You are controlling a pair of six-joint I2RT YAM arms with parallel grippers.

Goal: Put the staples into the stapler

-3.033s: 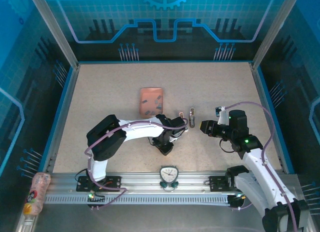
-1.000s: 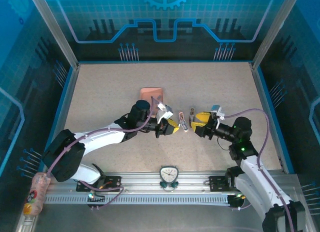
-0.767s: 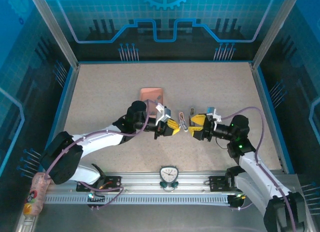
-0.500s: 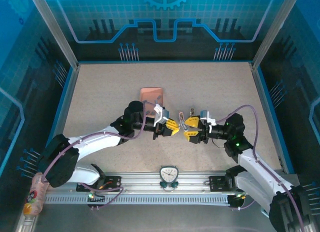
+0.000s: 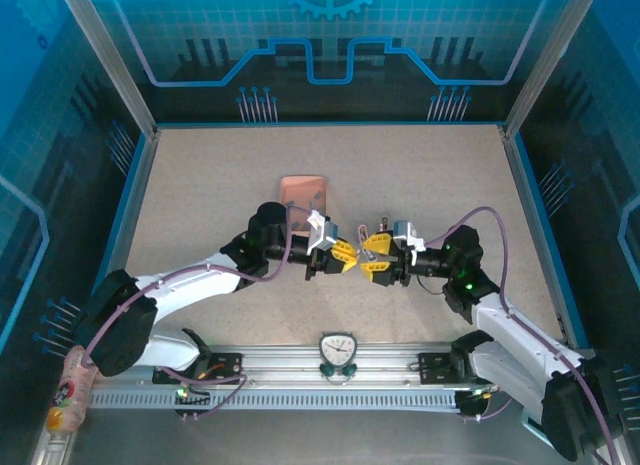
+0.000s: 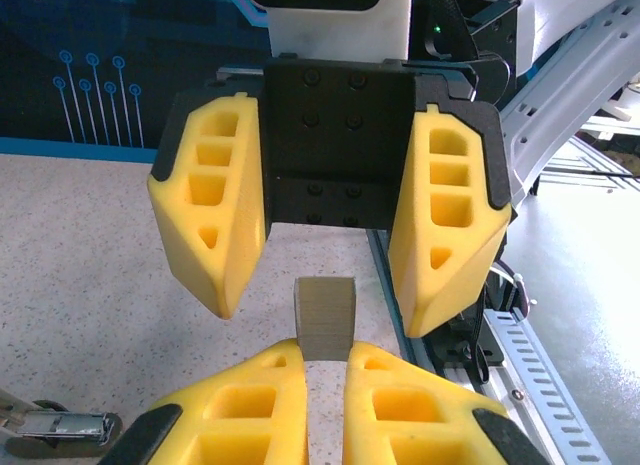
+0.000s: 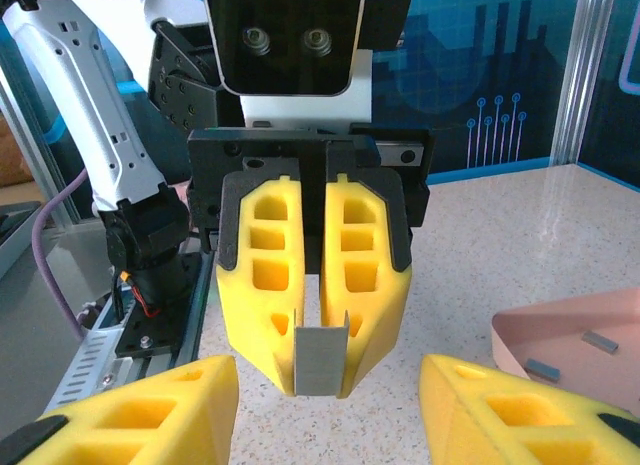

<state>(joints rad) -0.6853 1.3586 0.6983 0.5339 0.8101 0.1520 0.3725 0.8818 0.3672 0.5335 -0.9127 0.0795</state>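
Left claw (image 5: 347, 255), clamped on a short grey metal staple strip (image 6: 325, 318), faces the right claw (image 5: 370, 257), jaws parted; mistimed release could drop it.

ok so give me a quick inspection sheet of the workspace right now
surface: speckled beige table, no damage seen
job's things: staple strip pinched in left gripper; stapler lying on table; spare staples in pink tray
clutter: clock on front rail; packet at near-left corner
grippers: left gripper shut on strip; right gripper open, fingers either side of strip, not touching
cables: purple cables looped along both arms, no snag seen
surroundings: blue walls, metal frame
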